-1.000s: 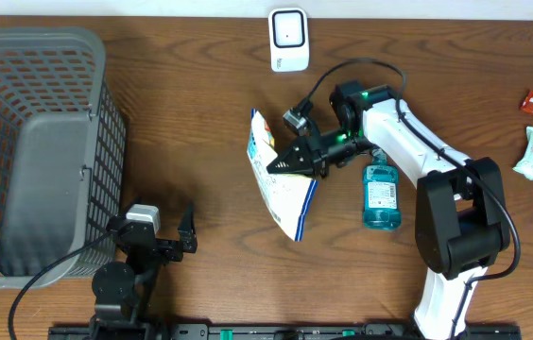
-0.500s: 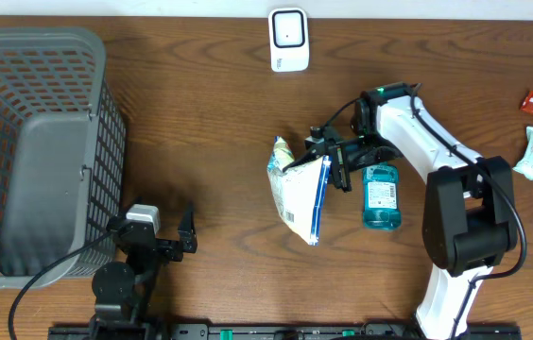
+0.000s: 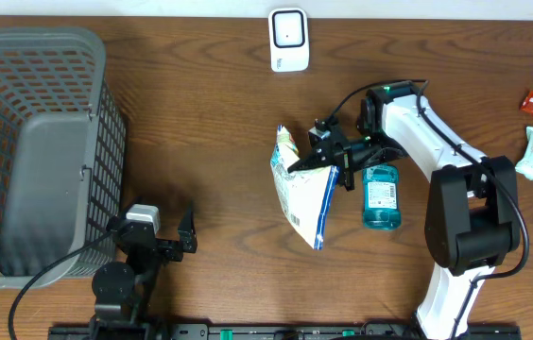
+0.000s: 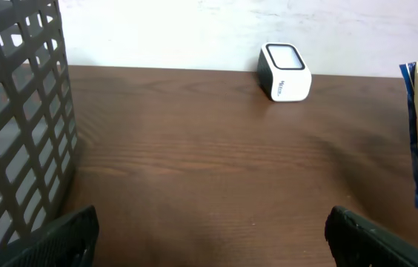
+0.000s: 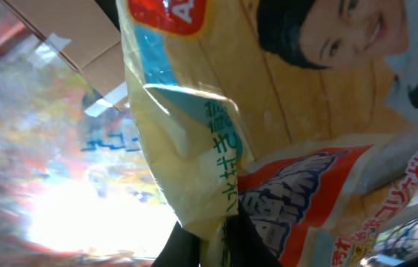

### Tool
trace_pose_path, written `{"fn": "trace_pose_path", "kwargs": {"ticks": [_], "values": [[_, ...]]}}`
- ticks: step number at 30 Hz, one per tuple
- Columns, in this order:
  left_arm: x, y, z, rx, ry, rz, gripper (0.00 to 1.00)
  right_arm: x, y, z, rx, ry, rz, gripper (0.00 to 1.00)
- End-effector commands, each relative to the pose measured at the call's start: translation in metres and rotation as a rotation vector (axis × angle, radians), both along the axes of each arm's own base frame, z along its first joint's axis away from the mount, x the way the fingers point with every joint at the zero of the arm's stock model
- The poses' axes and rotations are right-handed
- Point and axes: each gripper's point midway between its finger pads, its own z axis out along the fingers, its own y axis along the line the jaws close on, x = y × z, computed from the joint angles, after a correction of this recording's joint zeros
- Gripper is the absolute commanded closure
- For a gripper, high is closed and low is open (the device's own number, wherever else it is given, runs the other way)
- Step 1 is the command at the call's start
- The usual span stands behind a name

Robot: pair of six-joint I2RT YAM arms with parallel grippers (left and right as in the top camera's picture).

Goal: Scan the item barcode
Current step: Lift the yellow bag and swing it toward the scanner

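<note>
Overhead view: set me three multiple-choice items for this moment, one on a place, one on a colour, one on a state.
1. Where on the table does the white scanner stand?
A) at the near edge
B) at the far edge, about mid-width
C) in the left corner

2. What colour is the bottle lying beside the snack bag?
A) red
B) yellow
C) teal

3. What is the right pincer doing?
A) shut on the snack bag
B) open above it
C) shut on nothing

Key:
1 B, the scanner sits by the top edge of the wood.
2 C, the bottle's clear body is blue-green.
3 A, the pincer grips the bag's edge, and the bag's print fills the right wrist view.
</note>
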Motion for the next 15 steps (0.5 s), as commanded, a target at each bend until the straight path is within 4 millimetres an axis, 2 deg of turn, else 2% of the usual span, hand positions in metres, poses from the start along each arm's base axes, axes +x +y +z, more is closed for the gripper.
{"fn": "trace_pose_path", "kwargs": {"ticks": [1,9,15], "values": [[-0.001,-0.001,-0.012,0.012,0.032,-0.012,0.02,0.001,-0.001,0.006,0.032,-0.069,-0.008,0.99],[-0.001,-0.001,-0.012,0.012,0.032,-0.012,0.02,-0.022,-0.014,-0.024,-0.140,-0.115,0.147,0.99],[-0.001,-0.001,-0.012,0.012,0.032,-0.012,0.02,-0.026,-0.016,-0.011,-0.136,-0.185,0.153,0.99]]}}
